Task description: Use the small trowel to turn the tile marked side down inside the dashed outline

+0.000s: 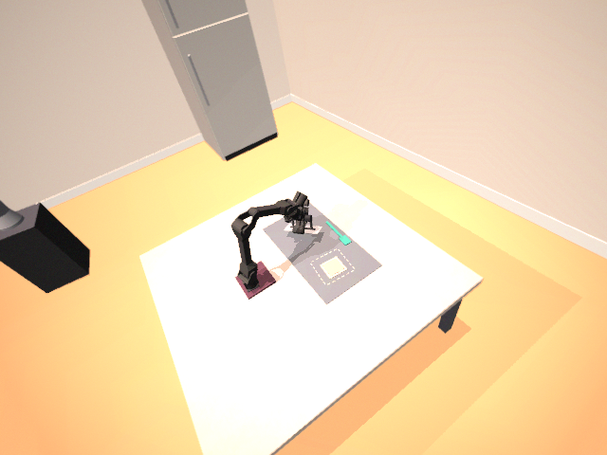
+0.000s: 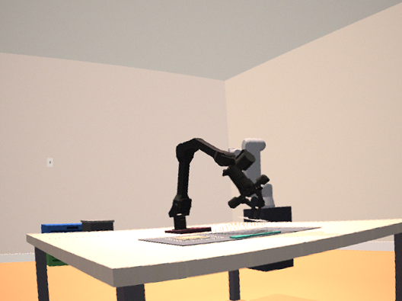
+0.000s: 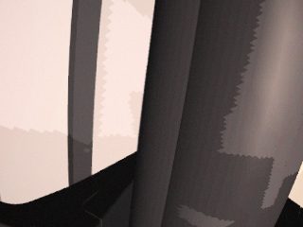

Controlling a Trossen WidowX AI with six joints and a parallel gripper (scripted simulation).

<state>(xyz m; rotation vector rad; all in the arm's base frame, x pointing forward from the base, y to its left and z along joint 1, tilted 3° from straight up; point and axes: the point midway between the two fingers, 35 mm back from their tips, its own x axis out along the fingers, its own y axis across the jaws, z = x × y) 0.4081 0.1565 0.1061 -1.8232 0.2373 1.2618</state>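
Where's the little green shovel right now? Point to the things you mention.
In the top view, the green trowel (image 1: 338,232) (image 2: 253,234) lies on the grey mat (image 1: 303,262) near its right edge, above the dashed outline (image 1: 352,268).
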